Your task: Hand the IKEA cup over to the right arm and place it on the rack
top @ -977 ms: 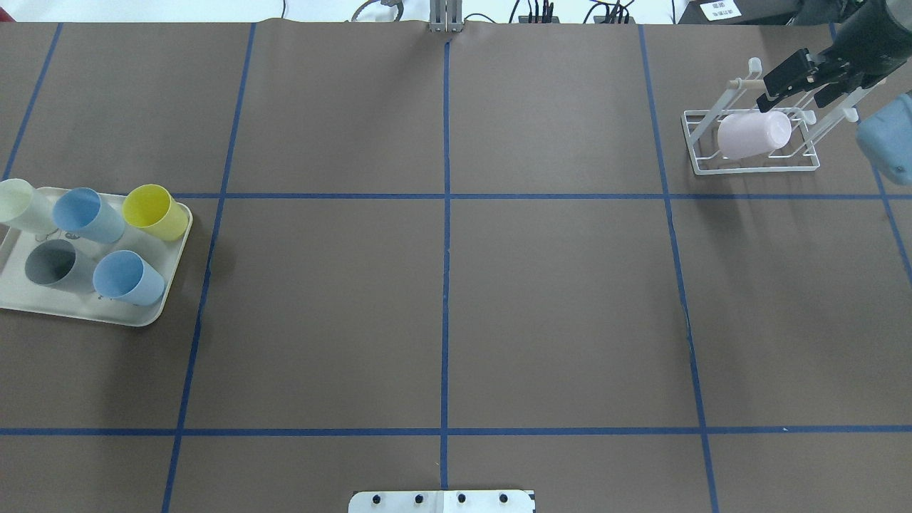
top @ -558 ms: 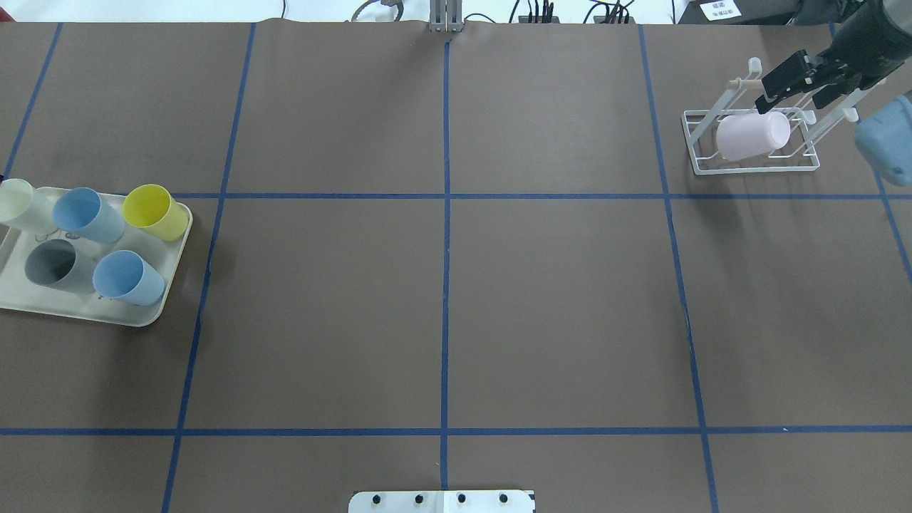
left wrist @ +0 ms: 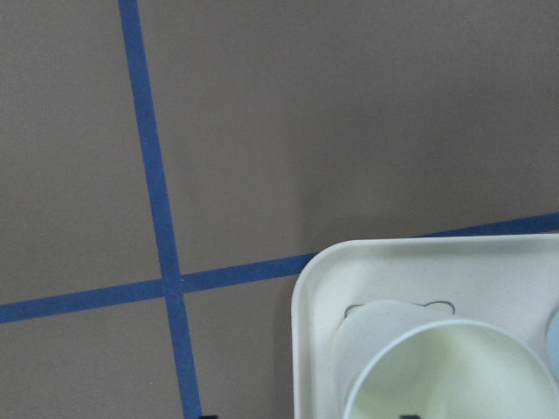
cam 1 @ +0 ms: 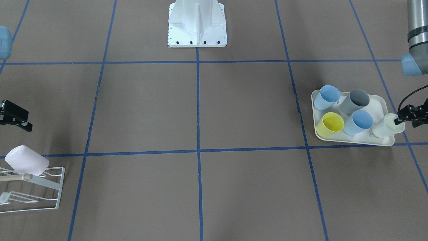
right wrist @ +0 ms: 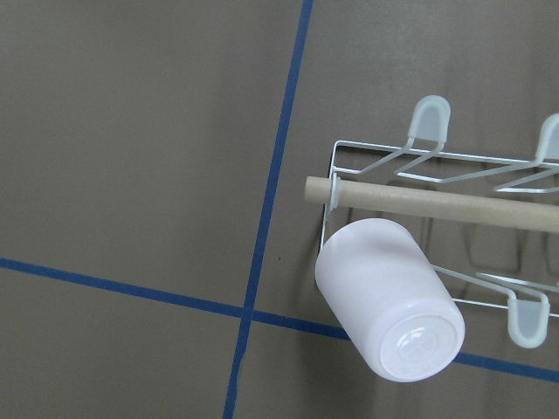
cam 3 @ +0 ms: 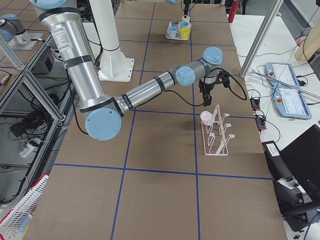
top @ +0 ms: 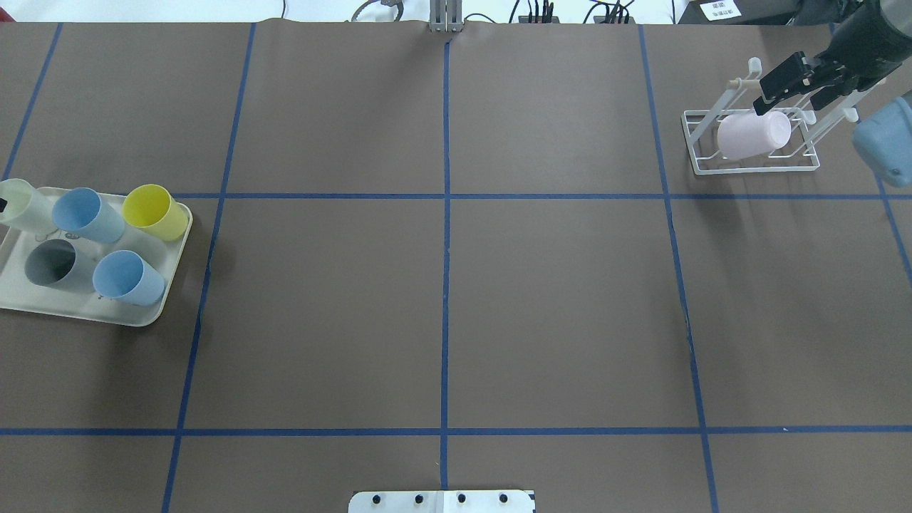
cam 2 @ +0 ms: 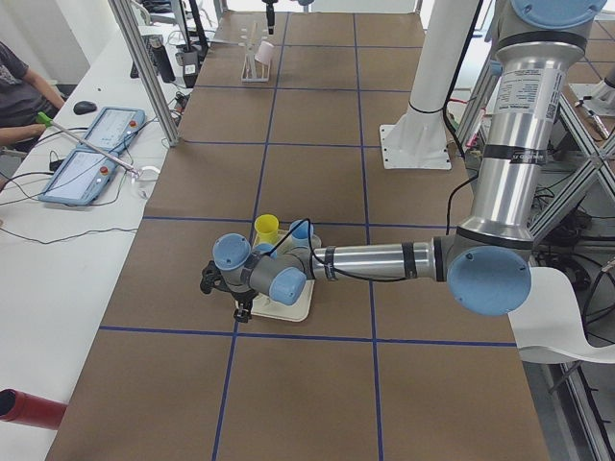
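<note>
Found pink cup [top: 754,134] hung on the rack [top: 755,171], mouth down by the wooden rod [right wrist: 454,205], long axis tilted, base pointing up and away from it. Noted right fingers [top: 776,82] spread, empty, just above. Saw left fingers [cam 1: 403,115] spread wide at cream cup [cam 1: 384,127] rim, on tray [cam 1: 351,142].

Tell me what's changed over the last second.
The left gripper, open, has come in at the overhead view's left edge, reaching the rim of the pale green cup on the tray. The right gripper, open, has barely shifted by the rack. The pink cup on the rack and the other tray cups have not moved.
</note>
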Controlling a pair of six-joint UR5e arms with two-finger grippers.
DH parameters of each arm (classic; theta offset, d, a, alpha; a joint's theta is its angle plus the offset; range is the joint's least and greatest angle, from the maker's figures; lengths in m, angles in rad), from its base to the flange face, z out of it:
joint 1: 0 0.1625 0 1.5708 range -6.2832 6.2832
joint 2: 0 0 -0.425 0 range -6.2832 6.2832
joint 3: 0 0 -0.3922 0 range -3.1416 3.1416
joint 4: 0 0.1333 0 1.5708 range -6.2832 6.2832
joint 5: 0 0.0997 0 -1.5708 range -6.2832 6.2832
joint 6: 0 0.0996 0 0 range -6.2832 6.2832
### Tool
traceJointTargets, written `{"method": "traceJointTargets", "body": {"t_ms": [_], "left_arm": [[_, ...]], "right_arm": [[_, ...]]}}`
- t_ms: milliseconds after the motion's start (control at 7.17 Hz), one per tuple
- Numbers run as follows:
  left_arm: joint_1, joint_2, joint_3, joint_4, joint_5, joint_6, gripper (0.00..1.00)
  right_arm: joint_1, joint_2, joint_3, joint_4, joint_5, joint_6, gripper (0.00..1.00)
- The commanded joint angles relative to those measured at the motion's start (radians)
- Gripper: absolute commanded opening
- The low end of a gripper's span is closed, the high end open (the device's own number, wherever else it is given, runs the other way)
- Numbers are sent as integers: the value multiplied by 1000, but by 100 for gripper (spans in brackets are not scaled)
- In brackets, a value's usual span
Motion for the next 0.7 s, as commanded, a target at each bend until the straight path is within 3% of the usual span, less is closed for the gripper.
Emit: {"method": "traceJointTargets", "body": {"t_ms": [0,140,558], "left_arm": [[10,1,-2,0,-2,0,27],[18,1,0,5,-17,0,2],[9,7,-35,8,-91,3,0]], "right_arm": [[0,0,3,-1,10,0,98],[0,0,1,-1,13,0,98],[0,0,6,0,42,17,99]]}}
